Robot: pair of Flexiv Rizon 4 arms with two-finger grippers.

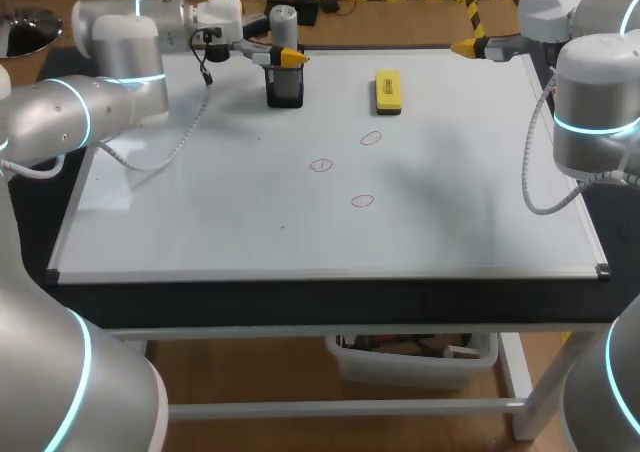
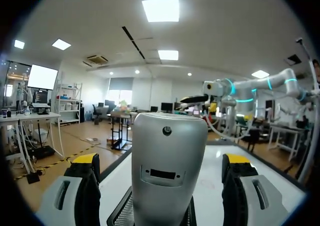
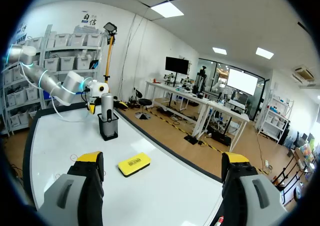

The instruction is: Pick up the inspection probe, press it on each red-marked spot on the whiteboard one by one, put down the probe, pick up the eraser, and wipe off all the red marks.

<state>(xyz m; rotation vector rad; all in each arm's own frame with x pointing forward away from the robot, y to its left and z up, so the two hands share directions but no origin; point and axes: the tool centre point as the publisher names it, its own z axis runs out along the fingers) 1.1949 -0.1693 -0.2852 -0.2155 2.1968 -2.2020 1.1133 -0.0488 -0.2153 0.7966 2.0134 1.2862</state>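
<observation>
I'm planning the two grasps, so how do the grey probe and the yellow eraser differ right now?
The grey cylindrical probe stands upright in a black holder; the yellow rectangular eraser lies flat on the whiteboard. The probe sits between the left gripper's open jaws; the eraser has no gripper near. Both are at the whiteboard's far side.
</observation>
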